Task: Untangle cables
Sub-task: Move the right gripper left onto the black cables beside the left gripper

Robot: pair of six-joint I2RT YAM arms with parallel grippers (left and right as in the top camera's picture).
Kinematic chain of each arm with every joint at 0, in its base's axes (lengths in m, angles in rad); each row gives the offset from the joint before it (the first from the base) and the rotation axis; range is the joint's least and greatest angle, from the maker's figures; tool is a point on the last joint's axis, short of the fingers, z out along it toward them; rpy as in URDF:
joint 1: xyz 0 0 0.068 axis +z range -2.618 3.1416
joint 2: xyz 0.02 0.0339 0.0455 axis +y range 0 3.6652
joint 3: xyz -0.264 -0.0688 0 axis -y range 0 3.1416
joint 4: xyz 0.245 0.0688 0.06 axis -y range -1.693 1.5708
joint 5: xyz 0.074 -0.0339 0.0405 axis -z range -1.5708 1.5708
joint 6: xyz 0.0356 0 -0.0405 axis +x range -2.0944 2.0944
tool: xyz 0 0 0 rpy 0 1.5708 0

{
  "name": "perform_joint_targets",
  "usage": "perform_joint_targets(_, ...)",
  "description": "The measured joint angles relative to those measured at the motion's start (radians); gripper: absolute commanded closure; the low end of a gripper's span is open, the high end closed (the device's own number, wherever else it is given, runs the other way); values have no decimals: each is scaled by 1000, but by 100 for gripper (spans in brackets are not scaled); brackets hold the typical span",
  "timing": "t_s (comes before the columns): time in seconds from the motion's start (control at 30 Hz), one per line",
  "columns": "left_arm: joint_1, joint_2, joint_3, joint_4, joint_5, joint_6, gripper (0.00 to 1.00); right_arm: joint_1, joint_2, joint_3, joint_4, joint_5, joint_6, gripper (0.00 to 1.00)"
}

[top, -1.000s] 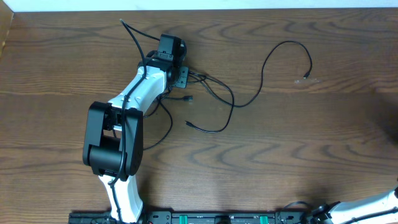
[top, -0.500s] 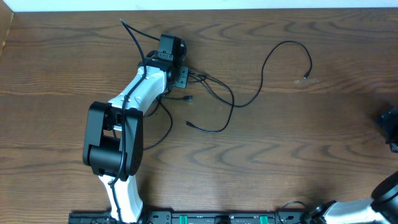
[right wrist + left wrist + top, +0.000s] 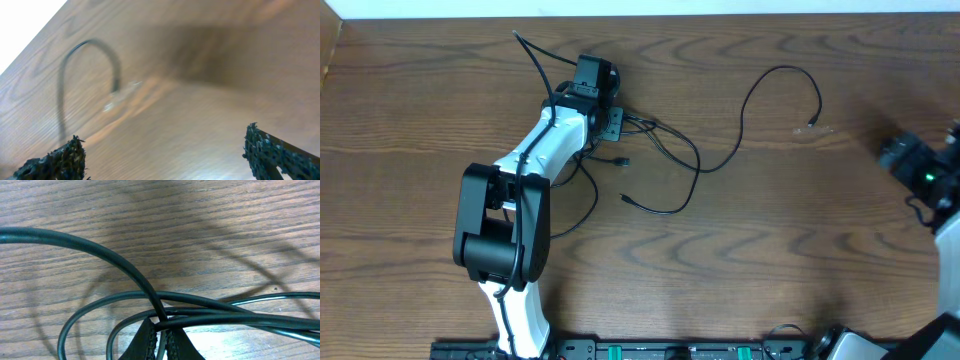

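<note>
At the left of the table (image 3: 770, 250), the left arm (image 3: 535, 150) reaches out over the tangle. In its wrist view the left gripper (image 3: 161, 340) is clenched at the spot where several black strands of the cables (image 3: 50, 236) cross. The tips are at the very edge of the picture, so I cannot say which strand they hold, or whether it is more than one. The knot lies on the wood just beside that gripper. From it a long strand runs rightward in an open loop (image 3: 780, 68) and ends in a small plug (image 3: 812, 122) lying flat, well apart from the knot. Farther right, near the table's edge, the right gripper (image 3: 162, 157) hangs with its fingers spread wide and nothing between them. Its blurred view shows the hooked cable end with a pale piece (image 3: 120, 95) lying against it. The main risk, as I judge it, is at the left: if two strands are pinched together, a pull would tighten the crossing or drag the whole bundle. A grip this close to the tips could also slip. On the right, a hasty approach could knock the loose plug aside.
</note>
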Motion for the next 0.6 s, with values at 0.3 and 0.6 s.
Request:
perform_joint_targets(0.3,-34,-14,0,-1,38,-23,92,306,-15,0,-2,-20,50,1)
perform_joint_targets(0.6,-126,-126,0,0,51,-25,93,549,-15,0,-2,32,-16,1)
